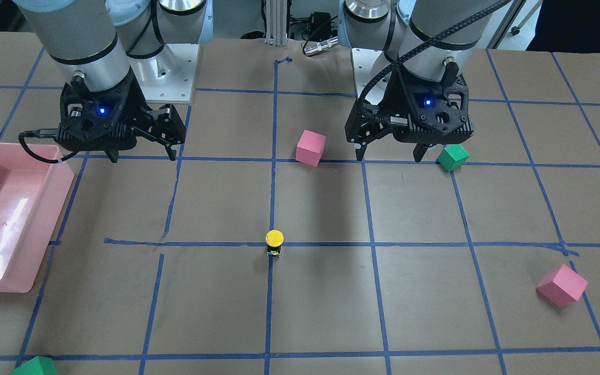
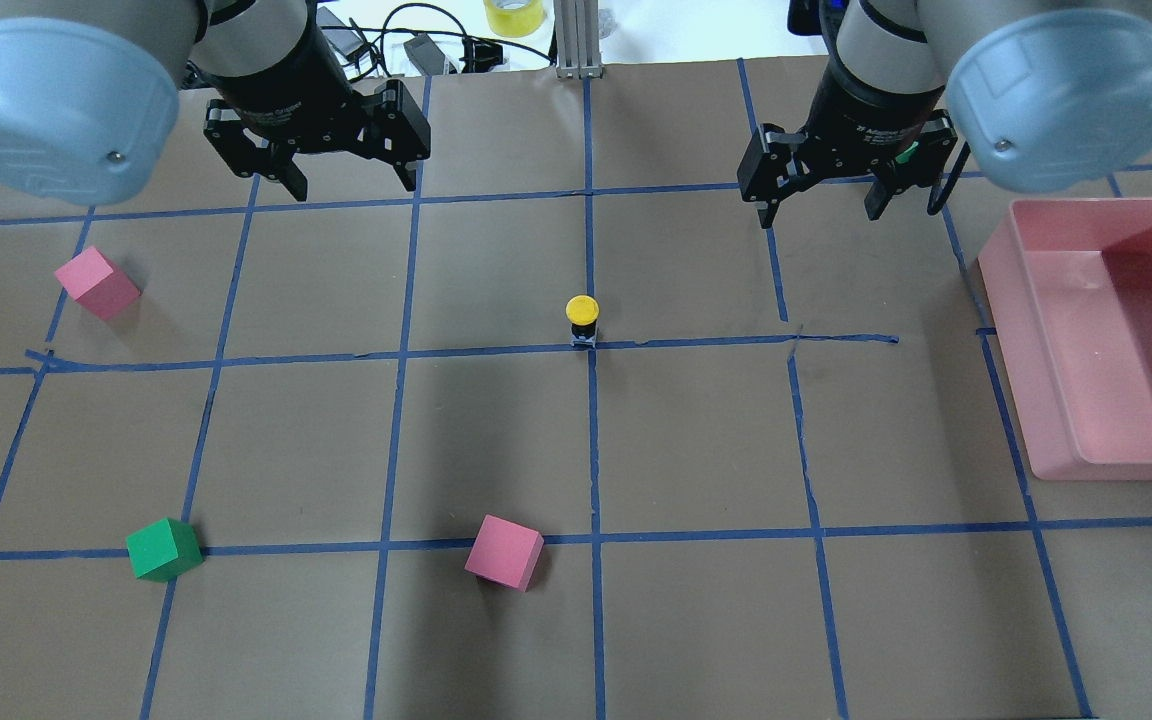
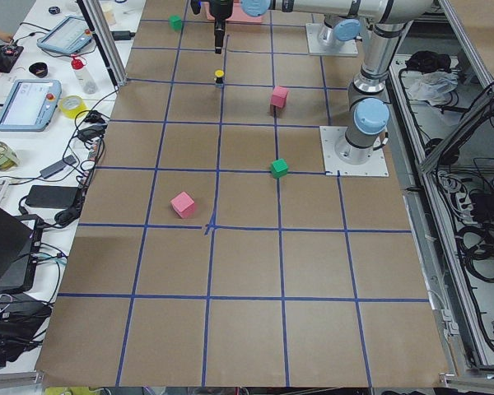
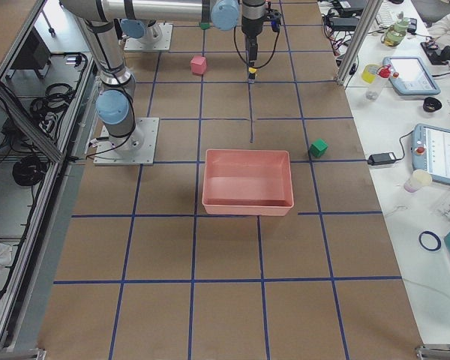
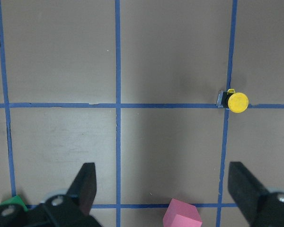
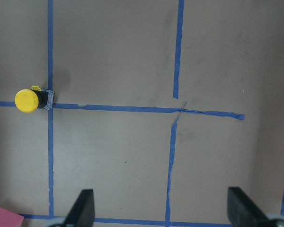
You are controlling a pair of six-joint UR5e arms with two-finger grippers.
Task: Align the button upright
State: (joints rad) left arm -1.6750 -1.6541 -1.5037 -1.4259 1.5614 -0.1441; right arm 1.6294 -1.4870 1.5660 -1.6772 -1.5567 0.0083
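Observation:
The button [image 2: 582, 318] has a yellow cap and a black base. It stands upright on a blue tape crossing at mid-table, and also shows in the front view [image 1: 274, 242], the left wrist view [image 5: 236, 101] and the right wrist view [image 6: 28, 100]. My left gripper [image 2: 353, 188] is open and empty, held high and well to the left of the button. In the front view it [image 1: 389, 156] hangs on the right. My right gripper [image 2: 821, 215] is open and empty, high and to the right of the button. In the front view it [image 1: 144, 156] hangs on the left.
A pink tray [image 2: 1021, 345] stands at the table's right side. Two pink cubes [image 2: 96, 283] [image 2: 504, 552] and a green cube [image 2: 164, 548] lie on the left and near parts. Another green cube [image 1: 34, 367] lies at the far edge beyond the tray.

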